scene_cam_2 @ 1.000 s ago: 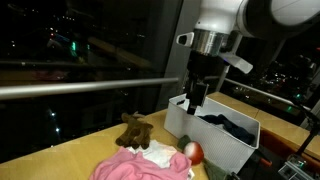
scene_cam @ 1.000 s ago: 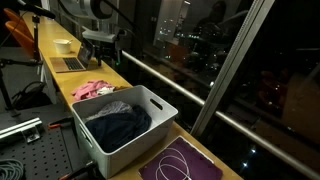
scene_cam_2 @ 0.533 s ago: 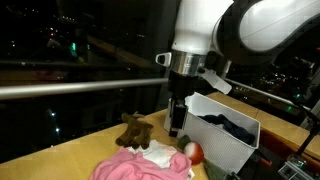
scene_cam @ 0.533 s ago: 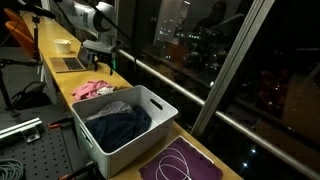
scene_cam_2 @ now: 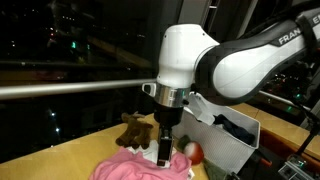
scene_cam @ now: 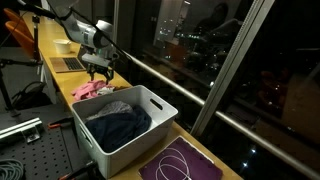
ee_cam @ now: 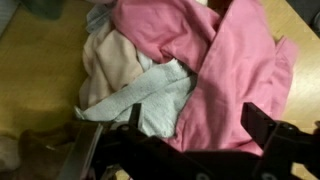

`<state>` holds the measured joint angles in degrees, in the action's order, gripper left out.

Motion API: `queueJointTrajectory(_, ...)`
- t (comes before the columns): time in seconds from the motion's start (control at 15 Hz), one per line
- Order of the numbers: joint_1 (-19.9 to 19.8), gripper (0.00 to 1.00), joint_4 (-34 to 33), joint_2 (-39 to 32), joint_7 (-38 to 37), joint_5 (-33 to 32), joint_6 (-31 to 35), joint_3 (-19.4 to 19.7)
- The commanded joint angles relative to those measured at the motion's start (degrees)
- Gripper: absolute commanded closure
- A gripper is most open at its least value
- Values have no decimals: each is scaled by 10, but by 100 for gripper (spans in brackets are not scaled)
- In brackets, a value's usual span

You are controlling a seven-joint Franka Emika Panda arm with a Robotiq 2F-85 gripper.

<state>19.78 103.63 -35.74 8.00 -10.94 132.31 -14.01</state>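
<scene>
**Spread pincer hangs over heap of clothes**

The arm bends down over the wooden counter point(scene_cam_2: 50, 160), with the pincer point(scene_cam_2: 163, 152) pointing straight down, its jaws spread wide and holding nothing. The crumpled pink cloth point(scene_cam_2: 135, 167) lies directly beneath the fingertips; whether they touch it cannot be told. The wrist view shows a pale grey-white garment point(ee_cam: 150, 95) against the pink. An exterior view shows the brown plush toy point(scene_cam_2: 135, 130) and the white plastic bin point(scene_cam_2: 240, 145) nearby.

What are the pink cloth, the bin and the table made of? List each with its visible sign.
Pink cloth: soft matte fabric, likely knit or jersey; it folds and drapes loosely.
Bin: probably hard plastic, smooth white; its walls are stiff and straight.
Table: seems to be wood or laminate, light tan and smooth; the grain is too blurred to tell.
</scene>
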Motion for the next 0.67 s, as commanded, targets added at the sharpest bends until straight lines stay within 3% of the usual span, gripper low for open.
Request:
queueJointTrajectory(0.0,23,0,-49,-60,-8,-22,0,16)
queueJointTrajectory(0.6,22,0,-80,-133,-5,-47,0,40)
